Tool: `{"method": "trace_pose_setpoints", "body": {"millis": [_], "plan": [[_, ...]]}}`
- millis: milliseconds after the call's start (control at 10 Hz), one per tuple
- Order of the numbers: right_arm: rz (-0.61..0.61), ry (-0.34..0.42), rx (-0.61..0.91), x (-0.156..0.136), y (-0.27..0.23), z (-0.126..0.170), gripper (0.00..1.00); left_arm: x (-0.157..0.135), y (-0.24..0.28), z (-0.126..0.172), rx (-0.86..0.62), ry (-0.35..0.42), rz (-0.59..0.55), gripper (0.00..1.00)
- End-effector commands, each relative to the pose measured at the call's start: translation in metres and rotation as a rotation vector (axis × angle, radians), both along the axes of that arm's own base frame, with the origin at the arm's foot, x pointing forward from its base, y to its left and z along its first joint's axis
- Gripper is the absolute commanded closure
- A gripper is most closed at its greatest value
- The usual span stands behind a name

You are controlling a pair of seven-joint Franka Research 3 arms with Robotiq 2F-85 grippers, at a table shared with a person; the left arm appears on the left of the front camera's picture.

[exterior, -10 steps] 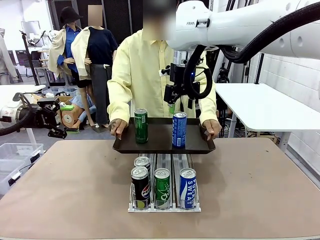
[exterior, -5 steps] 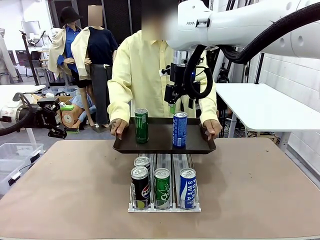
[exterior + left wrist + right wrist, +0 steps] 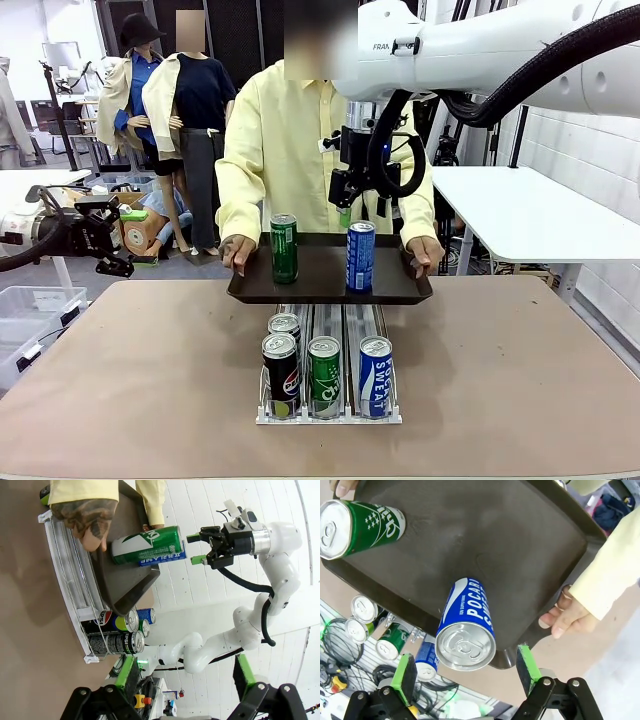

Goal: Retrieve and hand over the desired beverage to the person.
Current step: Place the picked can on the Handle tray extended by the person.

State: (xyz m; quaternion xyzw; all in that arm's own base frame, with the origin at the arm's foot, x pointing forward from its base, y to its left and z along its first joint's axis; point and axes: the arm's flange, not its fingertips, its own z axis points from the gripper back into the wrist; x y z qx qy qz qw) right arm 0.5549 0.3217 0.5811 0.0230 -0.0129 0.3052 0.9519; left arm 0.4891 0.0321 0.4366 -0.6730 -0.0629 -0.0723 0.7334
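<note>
My right gripper [image 3: 462, 672], jaws spread and holding nothing, hangs directly above the blue aluminium Pocari Sweat can [image 3: 466, 627] standing on the dark plastic tray [image 3: 520, 555] the person [image 3: 300, 160] holds, so grasping and handover remain undone.

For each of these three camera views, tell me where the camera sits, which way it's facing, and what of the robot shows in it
Front view: fixed between the arms, facing across the table at the person holding the tray; the right gripper hangs open above the blue can.
Left wrist view: on the left arm, rolled sideways, looking past its open left gripper toward the tray edge, the green can and the right arm.
Right wrist view: on the right arm, looking down between its green pads onto the blue can.
All three share the tray and green can.
</note>
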Motion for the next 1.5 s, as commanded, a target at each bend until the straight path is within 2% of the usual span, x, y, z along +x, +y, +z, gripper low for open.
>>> {"method": "trace_pose_setpoints", "body": {"millis": [0, 200, 400, 700, 1000, 1400], "plan": [[-0.001, 0.002, 0.007, 0.000, 0.000, 0.000, 0.00, 0.000, 0.001, 0.002, 0.000, -0.004, 0.003, 0.00], [0.000, 0.000, 0.000, 0.000, 0.000, 0.000, 0.00, 0.000, 0.001, 0.002, 0.000, -0.004, 0.003, 0.00], [-0.046, 0.025, 0.162, -0.010, -0.023, 0.016, 0.00, 0.000, 0.001, 0.002, 0.000, -0.004, 0.003, 0.00], [-0.150, 0.013, 0.315, -0.043, -0.069, 0.033, 0.00, 0.000, 0.001, 0.002, 0.000, -0.004, 0.003, 0.00], [-0.277, 0.049, 0.507, -0.067, -0.132, 0.015, 0.00, 0.000, 0.001, 0.002, 0.000, -0.004, 0.003, 0.00], [-0.424, 0.088, 0.840, -0.102, -0.209, -0.036, 0.00, 0.000, 0.001, 0.002, 0.000, -0.004, 0.003, 0.00]]}}
